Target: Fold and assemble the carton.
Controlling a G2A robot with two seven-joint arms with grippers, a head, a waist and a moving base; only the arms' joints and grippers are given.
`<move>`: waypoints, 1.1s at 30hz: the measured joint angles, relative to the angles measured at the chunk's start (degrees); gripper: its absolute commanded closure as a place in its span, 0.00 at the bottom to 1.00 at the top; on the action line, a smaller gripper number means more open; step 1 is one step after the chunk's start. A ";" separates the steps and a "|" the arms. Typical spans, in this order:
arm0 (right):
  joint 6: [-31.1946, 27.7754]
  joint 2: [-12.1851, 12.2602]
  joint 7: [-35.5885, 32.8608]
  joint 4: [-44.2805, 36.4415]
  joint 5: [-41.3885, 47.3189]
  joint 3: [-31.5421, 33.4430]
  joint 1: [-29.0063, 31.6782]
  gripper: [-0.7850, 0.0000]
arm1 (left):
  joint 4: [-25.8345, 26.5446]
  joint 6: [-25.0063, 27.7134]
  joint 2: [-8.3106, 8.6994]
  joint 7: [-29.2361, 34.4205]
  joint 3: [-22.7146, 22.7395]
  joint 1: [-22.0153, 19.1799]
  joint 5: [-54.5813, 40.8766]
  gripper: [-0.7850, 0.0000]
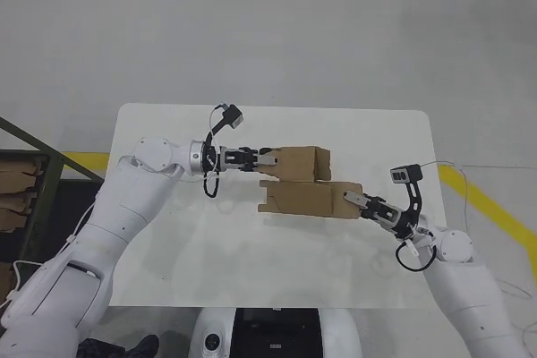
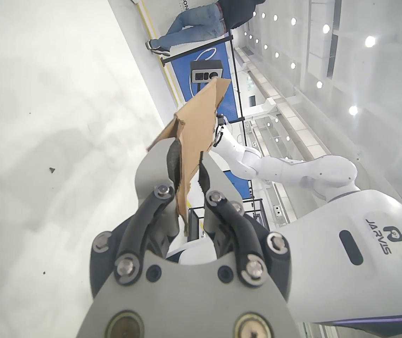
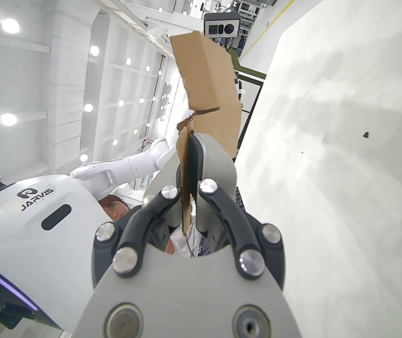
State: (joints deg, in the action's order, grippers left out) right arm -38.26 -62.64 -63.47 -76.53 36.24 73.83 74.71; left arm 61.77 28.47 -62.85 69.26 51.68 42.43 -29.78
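Pinched by the left gripper (image 1: 268, 158) at its left flap, the partly folded brown cardboard carton (image 1: 306, 197) was held over the middle of the white table (image 1: 376, 134). At its right end, an edge was clamped between the pressed-together fingers of the right gripper (image 1: 352, 199).

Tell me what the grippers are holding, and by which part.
Both hold the carton: the left gripper clamps the edge of one end, the right gripper the edge of the opposite end.
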 measured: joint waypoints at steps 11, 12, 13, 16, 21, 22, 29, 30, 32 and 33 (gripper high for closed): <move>0.60 0.03 1.19 1.01 -0.74 0.35 -0.10 0.00 | 0.00 0.25 -0.26 2.69 1.11 0.40 -3.21 1.00; 0.56 0.07 1.68 1.39 -1.33 0.54 -0.13 0.00 | -0.18 0.32 -0.23 3.03 1.40 0.38 -3.43 1.00; 0.50 0.10 2.11 1.68 -1.79 0.72 -0.13 0.00 | -0.30 0.35 -0.20 3.19 1.61 0.38 -3.50 1.00; 0.00 0.26 3.96 2.56 -3.96 1.65 -0.10 0.00 | -0.42 0.35 -0.09 3.61 2.25 0.49 -3.54 1.00; -1.00 0.59 8.13 2.70 -8.94 3.51 0.18 0.00 | 0.13 0.16 0.00 4.11 2.75 0.92 -2.79 1.00; -1.21 0.64 8.68 2.44 -9.56 3.83 0.24 0.00 | 0.25 0.14 0.00 4.16 2.75 1.02 -2.59 1.00; -3.08 1.01 6.87 -2.09 -9.91 4.58 0.57 0.00 | 0.57 0.32 -0.17 4.65 2.63 1.62 -2.02 1.00; -3.07 1.03 6.06 -2.50 -9.54 4.34 0.42 0.00 | 0.61 0.44 -0.19 4.91 2.61 1.65 -2.03 1.00; -2.86 1.02 4.35 -3.17 -8.83 3.58 -0.19 0.00 | 0.77 0.67 -0.24 5.68 2.49 1.67 -1.95 1.00; -2.83 0.99 3.62 -3.42 -8.51 3.16 -0.53 0.00 | 0.92 0.61 -0.26 5.96 2.37 1.67 -1.79 1.00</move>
State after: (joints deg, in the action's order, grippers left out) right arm -41.09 -61.65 -59.85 -79.94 27.73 76.99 74.19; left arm 62.69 29.08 -63.12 75.23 54.05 44.10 -31.57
